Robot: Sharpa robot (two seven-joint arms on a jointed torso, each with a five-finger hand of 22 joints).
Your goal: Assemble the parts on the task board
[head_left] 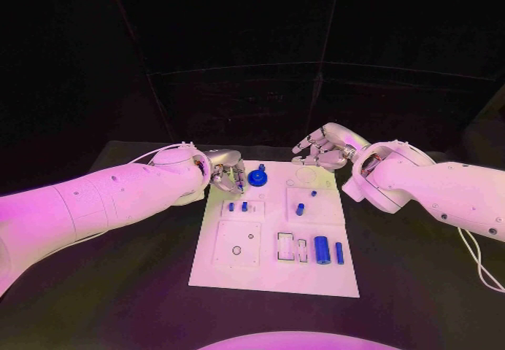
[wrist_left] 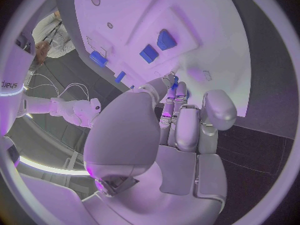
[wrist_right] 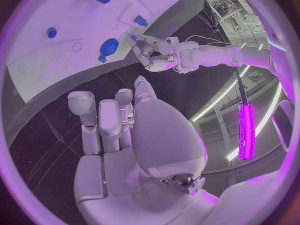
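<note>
I see several blue parts (head_left: 322,249) loose on the task board (head_left: 316,281) — early going; left robot hand (head_left: 226,177) pinches a small blue piece (wrist_left: 175,81), right robot hand (head_left: 322,154) hovers, fingers apart, holding nothing.

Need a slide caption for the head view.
Left robot hand pinches a small blue part above the white task board; right robot hand hovers open.

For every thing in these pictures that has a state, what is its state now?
left hand: pinches a small blue part over the board's far left corner.
right hand: holds nothing, fingers curled, beyond the board's far edge.
blue gear: lies on the task board.
large blue cylinder: lies flat.
</note>
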